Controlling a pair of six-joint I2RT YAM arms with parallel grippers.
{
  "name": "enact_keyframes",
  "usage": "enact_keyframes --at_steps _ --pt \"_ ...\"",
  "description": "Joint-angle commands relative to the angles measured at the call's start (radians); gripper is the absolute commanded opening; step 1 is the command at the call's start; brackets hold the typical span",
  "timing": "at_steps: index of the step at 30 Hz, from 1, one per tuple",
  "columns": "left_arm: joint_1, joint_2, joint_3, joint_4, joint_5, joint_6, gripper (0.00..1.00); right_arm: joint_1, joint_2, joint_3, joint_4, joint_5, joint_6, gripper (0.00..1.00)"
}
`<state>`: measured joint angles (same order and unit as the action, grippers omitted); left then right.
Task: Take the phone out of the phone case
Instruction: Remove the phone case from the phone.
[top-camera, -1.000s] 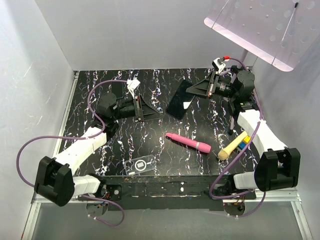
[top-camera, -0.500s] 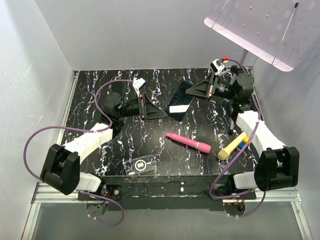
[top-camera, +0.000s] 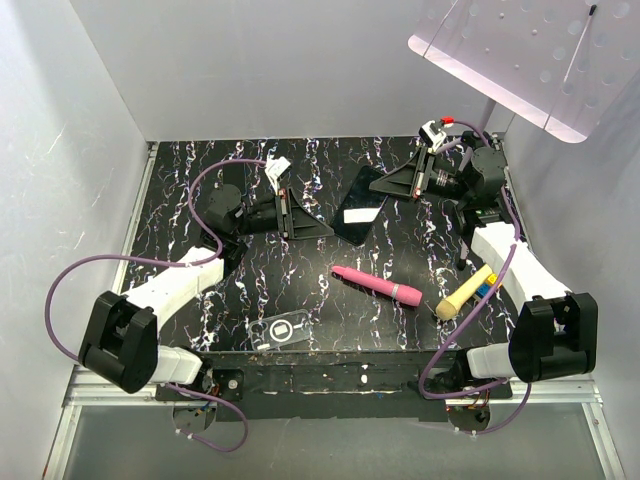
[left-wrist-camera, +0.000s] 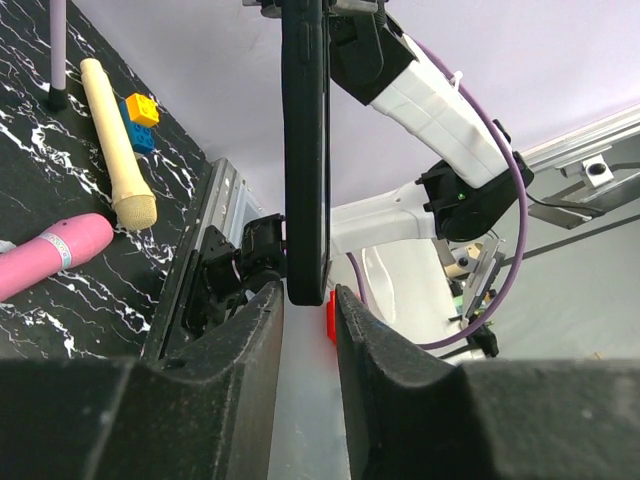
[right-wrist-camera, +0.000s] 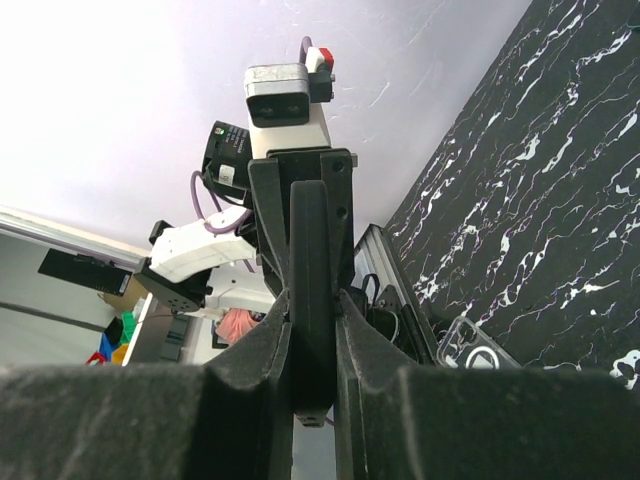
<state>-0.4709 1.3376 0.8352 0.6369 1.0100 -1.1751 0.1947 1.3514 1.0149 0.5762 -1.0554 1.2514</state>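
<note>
The black phone (top-camera: 360, 205) is held off the table at the back middle, bare, out of its case. My right gripper (top-camera: 377, 186) is shut on its right end; in the right wrist view the phone (right-wrist-camera: 310, 240) stands edge-on, pinched between the jaws of the right gripper (right-wrist-camera: 312, 312). My left gripper (top-camera: 322, 228) is open at the phone's other end; in the left wrist view the phone's tip (left-wrist-camera: 305, 150) sits just between the parted jaws of the left gripper (left-wrist-camera: 308, 300). The clear phone case (top-camera: 283, 331) lies empty near the table's front edge and also shows in the right wrist view (right-wrist-camera: 470, 352).
A pink cylinder (top-camera: 377, 285) lies in the middle of the black marbled table (top-camera: 220, 290). A beige handle-shaped object (top-camera: 465, 292) and small blue and yellow blocks (top-camera: 487, 285) lie at the right. White walls close in the left, back and right sides.
My left gripper has moved right, up to the phone's free end. The right gripper has kept hold of the phone and shifted it slightly.
</note>
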Motion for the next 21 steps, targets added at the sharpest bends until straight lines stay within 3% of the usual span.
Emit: enact_keyframes --at_steps 1,9,10,16,19,21 --pt "-0.005 0.011 0.047 0.007 -0.001 0.0 0.22 0.005 -0.024 0.004 0.048 -0.006 -0.004 0.01" --pt "-0.011 0.058 0.087 0.006 0.036 -0.012 0.1 0.006 -0.009 0.01 0.04 -0.041 -0.03 0.01" --pt "-0.009 0.061 0.087 0.032 0.05 -0.018 0.0 0.006 -0.006 0.013 0.043 -0.051 -0.029 0.01" --pt "-0.014 0.052 0.059 0.383 0.156 -0.101 0.0 0.017 0.049 0.07 0.05 -0.136 0.048 0.01" --pt "-0.012 0.069 0.061 0.426 0.147 -0.142 0.0 0.048 0.071 0.059 0.213 -0.16 0.219 0.01" --pt "-0.014 0.115 0.035 0.602 0.099 -0.269 0.0 0.074 0.103 0.037 0.494 -0.15 0.442 0.01"
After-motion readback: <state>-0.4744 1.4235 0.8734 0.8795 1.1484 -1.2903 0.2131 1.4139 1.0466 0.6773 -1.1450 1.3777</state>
